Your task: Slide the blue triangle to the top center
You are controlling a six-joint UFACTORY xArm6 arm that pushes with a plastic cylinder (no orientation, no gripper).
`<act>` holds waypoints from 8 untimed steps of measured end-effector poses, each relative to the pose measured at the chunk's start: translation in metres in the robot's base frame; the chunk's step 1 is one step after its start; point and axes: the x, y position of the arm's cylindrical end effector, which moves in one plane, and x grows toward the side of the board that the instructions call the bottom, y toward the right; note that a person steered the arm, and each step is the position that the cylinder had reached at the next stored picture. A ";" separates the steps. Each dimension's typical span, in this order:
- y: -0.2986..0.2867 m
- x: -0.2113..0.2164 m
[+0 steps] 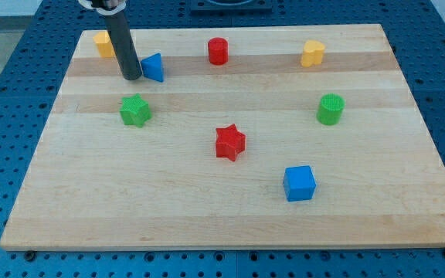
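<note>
Blue triangle (154, 67) sits upper left on the wooden surface (168, 201). Our tip (131, 77) touches it at its 9 o'clock. We carry no fingers, only the rod, holding nothing. Red cylinder (218, 51) lies at the triangle's 3 o'clock, near top centre; orange block (103, 43) at 10 o'clock, partly behind the rod; green star (135, 110) at 7 o'clock.
</note>
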 end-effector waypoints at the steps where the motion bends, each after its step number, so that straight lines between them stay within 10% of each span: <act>1: 0.023 0.000; 8: 0.113 -0.030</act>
